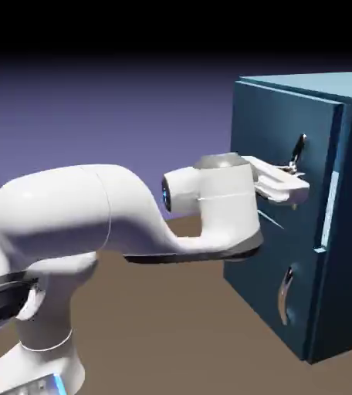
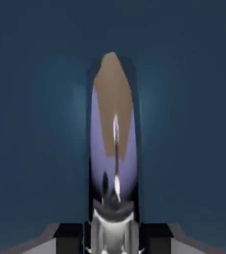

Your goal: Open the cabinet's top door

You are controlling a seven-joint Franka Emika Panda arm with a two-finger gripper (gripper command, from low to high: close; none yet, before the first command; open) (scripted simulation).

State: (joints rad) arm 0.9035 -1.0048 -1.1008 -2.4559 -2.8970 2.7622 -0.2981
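White two-finger gripper (image 1: 293, 176) pinched on the top door's curved silver handle (image 1: 298, 150); the handle runs upright against the dark-blue panel (image 1: 275, 139), dead ahead of the hand.

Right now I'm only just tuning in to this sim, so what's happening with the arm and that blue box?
The white arm reaches across to the cabinet. Its gripper has shut on the top door's handle; the hand view shows the shiny handle filling the space between the fingers. The top door looks barely open, if at all, with a pale strip at its edge. The lower panel is closed.
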